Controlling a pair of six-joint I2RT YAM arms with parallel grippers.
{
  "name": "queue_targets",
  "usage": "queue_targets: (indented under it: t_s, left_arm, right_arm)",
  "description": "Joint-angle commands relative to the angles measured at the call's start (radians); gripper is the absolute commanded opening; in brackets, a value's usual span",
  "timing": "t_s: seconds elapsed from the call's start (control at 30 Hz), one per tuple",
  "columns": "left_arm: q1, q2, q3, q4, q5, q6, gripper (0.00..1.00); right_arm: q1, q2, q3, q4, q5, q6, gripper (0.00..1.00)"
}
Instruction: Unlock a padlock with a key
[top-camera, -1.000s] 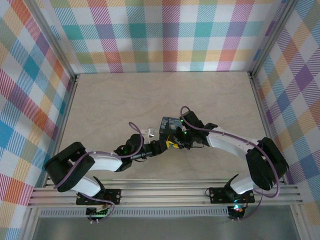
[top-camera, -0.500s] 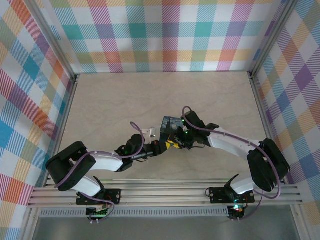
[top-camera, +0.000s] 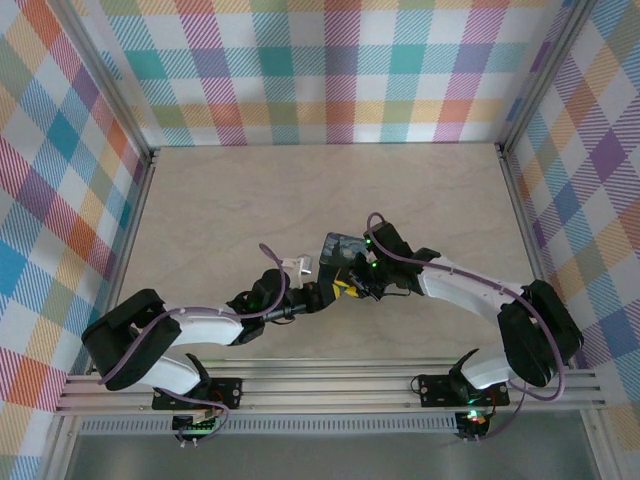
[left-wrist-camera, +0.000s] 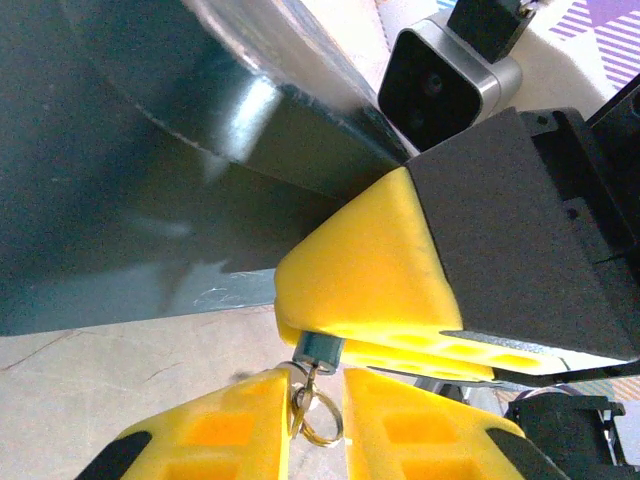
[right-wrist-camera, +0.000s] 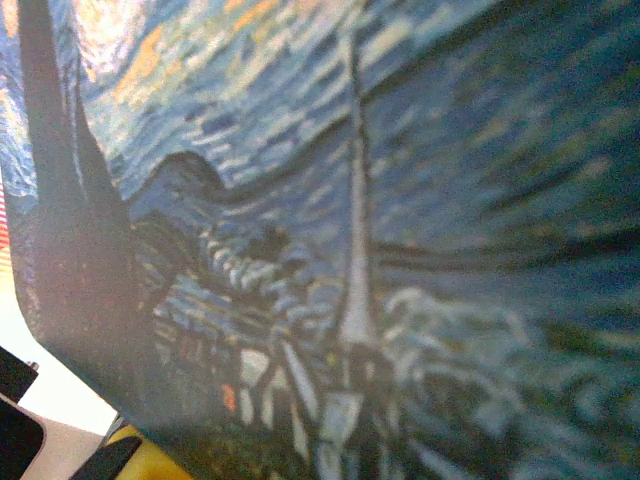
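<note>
Right gripper, top view: the right gripper (top-camera: 352, 282) is over the middle of the pale marbled worktop (top-camera: 250, 200), clenched beside the blue painted-print box (top-camera: 338, 247), which lies at the far side of its fingers.
Left gripper, top view: the left gripper (top-camera: 328, 293) reaches in from the left and meets the right gripper tip to tip, just on the near side of the box. Its grasp I cannot tell from here.
Walls, top view: coloured check walls (top-camera: 330, 70) stand on three sides of the worktop.
Left gripper, left wrist view: the left gripper (left-wrist-camera: 318, 395) shows two yellow fingers (left-wrist-camera: 225, 430) at the bottom edge with a narrow gap. A thin metal key ring (left-wrist-camera: 320, 425) hangs in this gap. I cannot tell if the pads pinch it or only stand beside it.
Key, left wrist view: the small grey metal key (left-wrist-camera: 318, 350) is just above the ring. Its upper end goes under the yellow finger of the right gripper (left-wrist-camera: 300, 325), and the keyhole is hidden.
Box, left wrist view: the dark shiny side of the box (left-wrist-camera: 130, 200) takes the upper left, touching the right gripper's yellow finger.
Camera, left wrist view: a grey wrist camera (left-wrist-camera: 440, 85) sits above the right gripper's black body.
Box, right wrist view: the box (right-wrist-camera: 380, 220) is very close and blurred, with blue swirls and a thin spire.
</note>
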Motion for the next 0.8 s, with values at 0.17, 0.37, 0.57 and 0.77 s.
queue_targets:
  t_s: [0.17,0.37,0.57,0.77]
  left_arm:
    - [-0.012,0.046,0.050,0.052,0.041,0.003,0.10]
    - [-0.012,0.063,0.050,0.073,0.060,0.019,0.00]
    - [-0.052,0.043,0.082,0.008,0.054,0.182,0.00]
    - [-0.204,-0.032,0.156,-0.256,-0.162,0.585,0.00]
  right_arm:
    - [-0.001,-0.012,-0.018,-0.002,-0.045,0.040,0.00]
    - [-0.018,-0.021,-0.021,-0.007,-0.051,0.044,0.00]
    - [-0.036,-0.047,-0.028,-0.022,-0.069,0.053,0.00]
    - [-0.068,-0.068,-0.027,-0.100,-0.141,0.020,0.02]
